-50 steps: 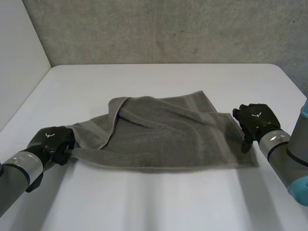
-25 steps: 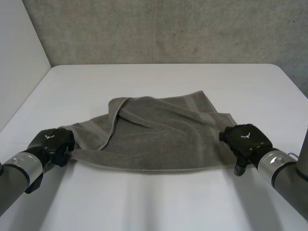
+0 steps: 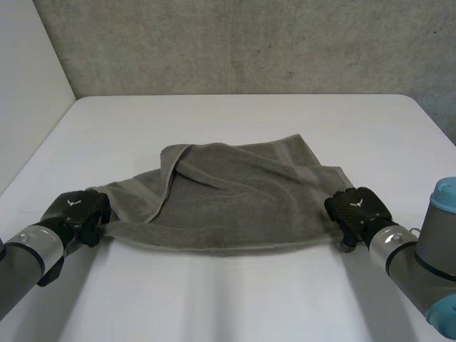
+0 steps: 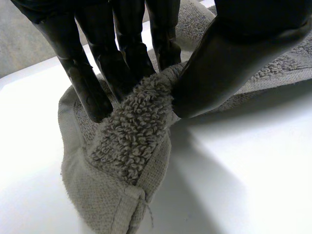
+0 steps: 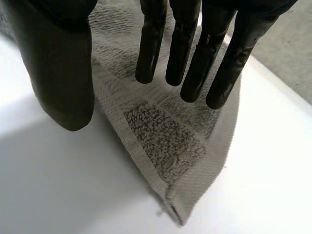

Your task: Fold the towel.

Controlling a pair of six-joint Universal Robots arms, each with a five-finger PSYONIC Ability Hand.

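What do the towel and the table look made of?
The towel looks like grey terry cloth, probably cotton: looped pile, flat woven hem. The table looks smooth, hard and white, perhaps laminate; its surface shows no grain.

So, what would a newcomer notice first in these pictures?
A rumpled grey towel lies in the middle of the white table, one flap folded over at its far left. The left hand pinches its near left corner; the right hand hovers open over the near right corner.
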